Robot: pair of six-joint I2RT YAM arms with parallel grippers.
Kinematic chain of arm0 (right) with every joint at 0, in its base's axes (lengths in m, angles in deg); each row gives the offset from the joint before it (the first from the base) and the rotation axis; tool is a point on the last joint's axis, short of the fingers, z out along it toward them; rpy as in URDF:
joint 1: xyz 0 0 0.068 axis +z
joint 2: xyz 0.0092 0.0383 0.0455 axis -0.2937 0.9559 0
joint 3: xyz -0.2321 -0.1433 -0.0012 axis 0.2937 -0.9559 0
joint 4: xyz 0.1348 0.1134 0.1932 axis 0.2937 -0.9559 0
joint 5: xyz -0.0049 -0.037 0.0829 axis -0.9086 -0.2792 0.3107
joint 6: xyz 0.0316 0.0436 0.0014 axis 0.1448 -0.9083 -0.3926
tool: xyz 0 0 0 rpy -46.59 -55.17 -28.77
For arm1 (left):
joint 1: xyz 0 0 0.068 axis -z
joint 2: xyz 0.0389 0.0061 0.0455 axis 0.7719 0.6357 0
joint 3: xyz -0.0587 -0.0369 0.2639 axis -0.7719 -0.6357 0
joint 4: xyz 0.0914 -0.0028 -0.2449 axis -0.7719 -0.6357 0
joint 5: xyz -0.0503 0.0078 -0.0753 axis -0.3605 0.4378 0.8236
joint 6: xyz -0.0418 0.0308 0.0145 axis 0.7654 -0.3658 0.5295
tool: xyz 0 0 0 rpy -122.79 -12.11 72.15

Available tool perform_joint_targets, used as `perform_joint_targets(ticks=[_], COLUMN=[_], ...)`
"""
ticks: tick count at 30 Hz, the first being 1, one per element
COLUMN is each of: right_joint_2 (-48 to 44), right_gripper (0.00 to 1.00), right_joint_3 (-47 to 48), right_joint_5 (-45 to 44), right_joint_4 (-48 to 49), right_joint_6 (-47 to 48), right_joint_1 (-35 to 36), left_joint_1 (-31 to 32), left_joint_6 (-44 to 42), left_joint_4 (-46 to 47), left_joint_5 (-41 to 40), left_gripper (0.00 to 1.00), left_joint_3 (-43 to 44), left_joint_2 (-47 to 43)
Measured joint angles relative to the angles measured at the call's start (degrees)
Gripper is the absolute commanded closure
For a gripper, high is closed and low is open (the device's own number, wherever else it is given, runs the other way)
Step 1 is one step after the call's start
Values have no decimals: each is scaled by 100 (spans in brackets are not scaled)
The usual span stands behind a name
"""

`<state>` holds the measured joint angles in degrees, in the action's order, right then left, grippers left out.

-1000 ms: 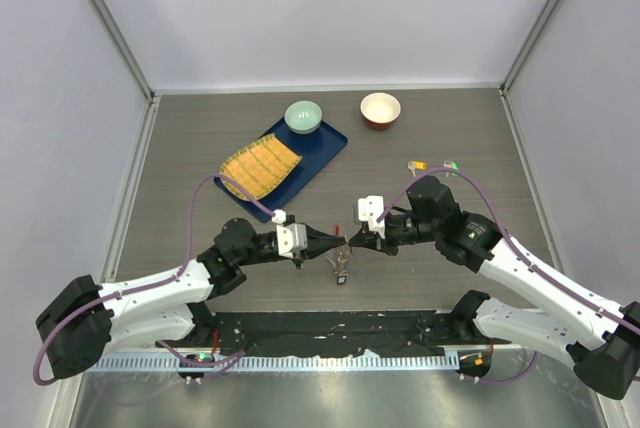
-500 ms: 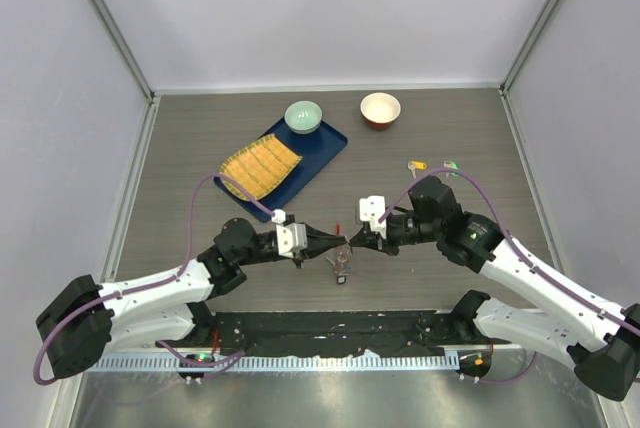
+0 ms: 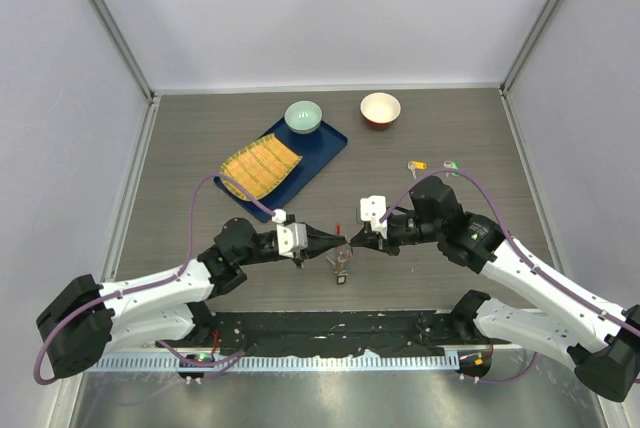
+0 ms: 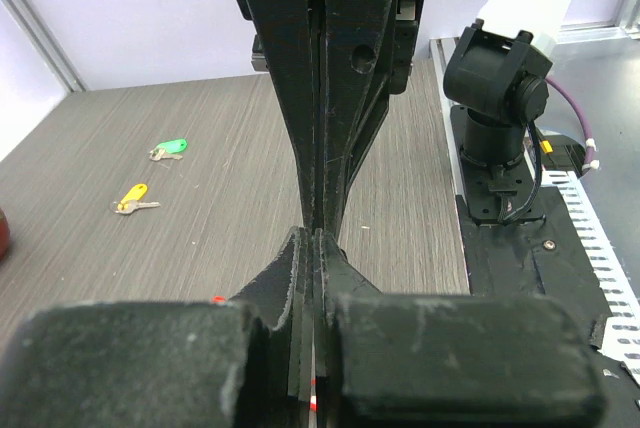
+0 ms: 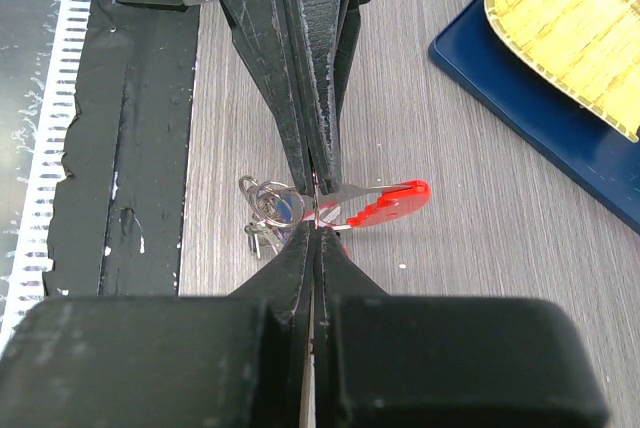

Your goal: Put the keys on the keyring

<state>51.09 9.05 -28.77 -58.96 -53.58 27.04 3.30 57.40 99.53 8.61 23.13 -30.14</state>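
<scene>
Two clenched hands meet mid-worktop: left hand [image 3: 333, 244] and right hand [image 3: 353, 245] both appear to pinch the keyring [image 3: 341, 264]. Seen from above, its red loop [image 5: 390, 198] points to 12 o'clock and its rings [image 5: 265, 200] to 6. At 2 o'clock, the yellow key [image 3: 417, 164] and green key [image 3: 451, 164] lie unthreaded.

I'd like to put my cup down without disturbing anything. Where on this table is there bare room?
Bare wood lies between the blue tray and the yellow key, behind the arms, and left of the tray. It is crowded at the near middle, where the left gripper and right gripper meet at the keyring.
</scene>
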Motion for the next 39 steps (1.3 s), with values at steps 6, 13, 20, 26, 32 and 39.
perform_joint_targets(ticks=[6, 13, 20, 26, 32, 39], right_joint_2=[-2, -13, -13, -13, -13, -11], right_gripper=[99, 99, 99, 99, 99, 99], right_joint_3=[0, 0, 0, 0, 0, 0], right_joint_5=[0, 22, 2, -44, -81, -74], right_joint_4=[-2, 44, 52, 52, 52, 68], right_joint_6=[-68, -151, -227, -262, -282, -304], right_joint_1=[-4, -20, -35, -35, -35, -35], left_joint_1=[0, 0, 0, 0, 0, 0], left_joint_6=[2, -4, -4, -57, -192, -304], left_joint_4=[-11, -129, -251, -398, -772, -1268], left_joint_5=[2, 7, 4, -9, -96, -111], left_gripper=[100, 100, 100, 100, 100, 100], left_joint_3=[13, 125, 186, 236, 328, 459], left_joint_2=[9, 98, 101, 92, 0, -31])
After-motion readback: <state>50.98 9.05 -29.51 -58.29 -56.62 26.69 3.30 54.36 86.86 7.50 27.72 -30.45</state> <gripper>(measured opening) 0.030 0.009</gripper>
